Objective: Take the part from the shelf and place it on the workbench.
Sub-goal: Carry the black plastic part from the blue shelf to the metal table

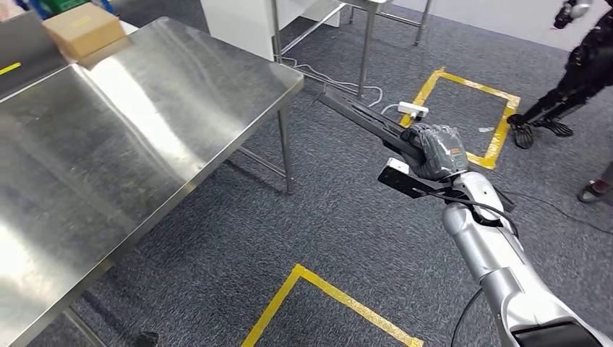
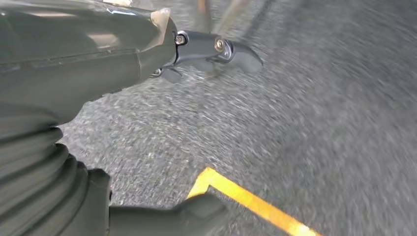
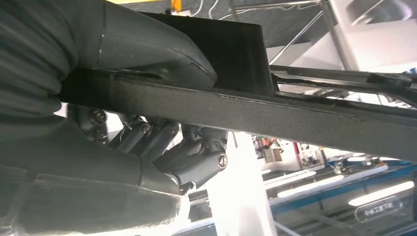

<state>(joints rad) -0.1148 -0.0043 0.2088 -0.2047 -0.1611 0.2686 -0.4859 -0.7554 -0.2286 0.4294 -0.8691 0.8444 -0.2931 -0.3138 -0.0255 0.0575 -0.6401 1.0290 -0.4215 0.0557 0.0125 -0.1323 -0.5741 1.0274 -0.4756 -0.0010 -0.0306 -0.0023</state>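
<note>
Above grey carpet, right of the bare stainless-steel workbench (image 1: 144, 123) | right hand (image 1: 434, 150) fingers wrapped round the long black metal bar part (image 1: 361, 116), held off the bench | left hand (image 2: 88, 73) fingers apart, holding nothing.

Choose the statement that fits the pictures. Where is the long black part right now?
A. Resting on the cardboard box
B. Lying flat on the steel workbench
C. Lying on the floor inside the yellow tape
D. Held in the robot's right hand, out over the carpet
D: the right hand grips the long black part above the carpet, beside the workbench, not touching it.
</note>
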